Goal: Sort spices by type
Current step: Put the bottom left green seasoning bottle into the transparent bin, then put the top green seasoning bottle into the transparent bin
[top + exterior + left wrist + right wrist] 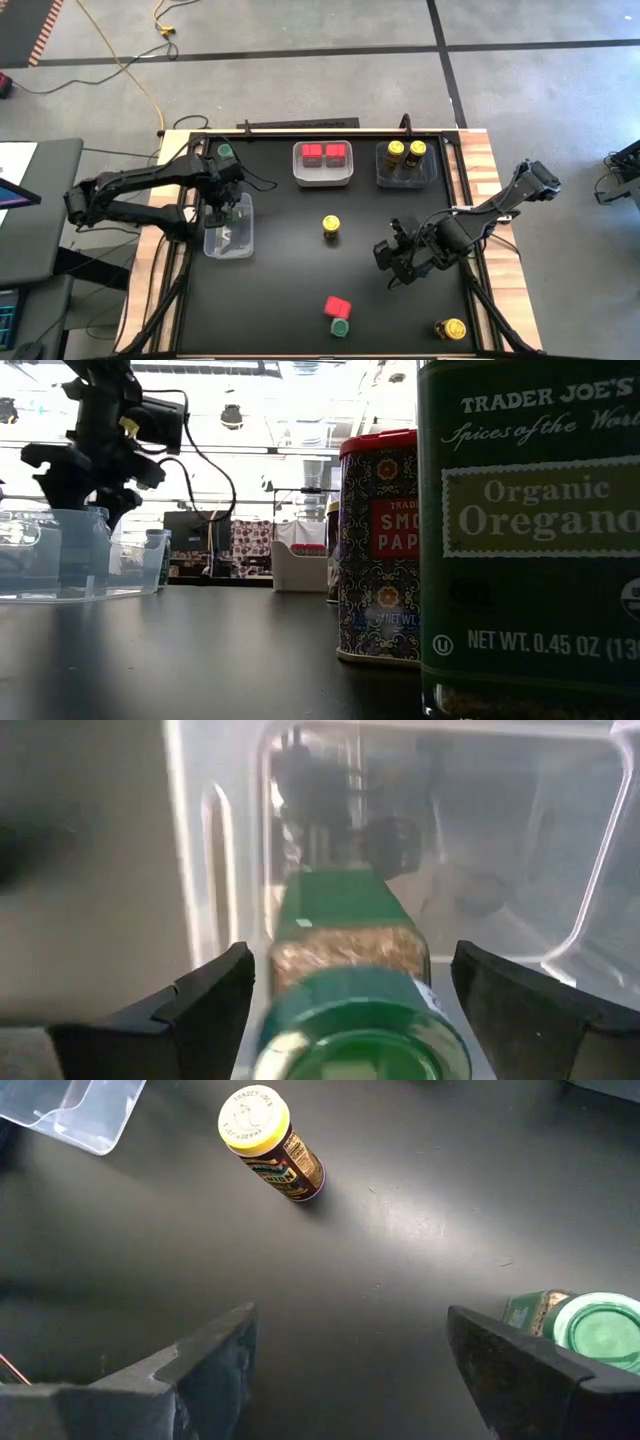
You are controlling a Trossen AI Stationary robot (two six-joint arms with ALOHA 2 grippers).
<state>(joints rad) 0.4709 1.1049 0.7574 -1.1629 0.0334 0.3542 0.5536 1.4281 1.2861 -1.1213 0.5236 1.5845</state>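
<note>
Sorting partly complete. Left gripper (345, 990), jaws spread clear of a green-lidded jar (350, 980) in the left tray (243, 240). Right gripper (395, 262), jaws wide and empty, hovers over the bench (290, 290). Two red boxes (323, 153) and two yellow-lidded jars (406, 152) are trayed; five containers remain loose.

Grey concrete floor (300, 25) crossed by black tape lines (300, 52) — a yellow cable (135, 75) trails across; bright ceiling lights (232, 415) overhead.

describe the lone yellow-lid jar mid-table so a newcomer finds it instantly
Start at the red-box tray at the table's far edge, centre. Come straight toward the near edge onto bare black tabletop: the yellow-lidded jar stands there alone. Unlike the other yellow-lidded jars, it sits in no tray or corner.
</note>
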